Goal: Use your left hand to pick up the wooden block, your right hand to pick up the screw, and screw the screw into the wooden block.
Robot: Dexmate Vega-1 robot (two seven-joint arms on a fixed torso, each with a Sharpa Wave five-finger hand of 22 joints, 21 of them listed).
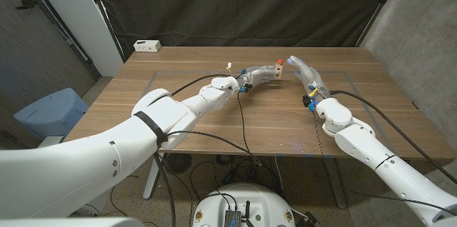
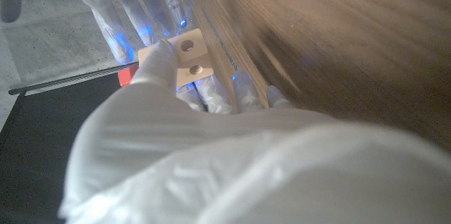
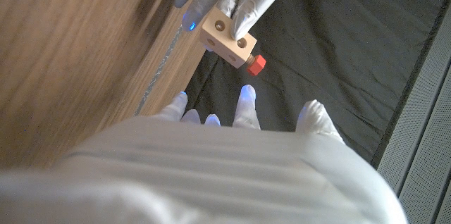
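Wooden block point(image 1: 276, 71), head view: lifted off the table point(image 1: 214, 123), gripped in the left hand point(image 1: 258, 74), with the right hand point(image 1: 303, 71) just beside it.

Left wrist view: block point(image 2: 184, 59) pinched at the fingertips point(image 2: 156, 58), holes facing out; worth keeping steady.

Right wrist view: screw point(image 3: 254, 63) already seated in the block point(image 3: 227, 40), red head toward the right hand point(image 3: 243, 115). Fingers point(image 3: 246, 102) spread, holding nothing. Best to close on the head squarely, then turn.

Robot test lab: a wooden table point(image 1: 214, 123) stands before a black curtain point(image 1: 235, 6) and bare grey walls point(image 1: 421, 34), with loose cables point(image 1: 235, 166) on the floor.
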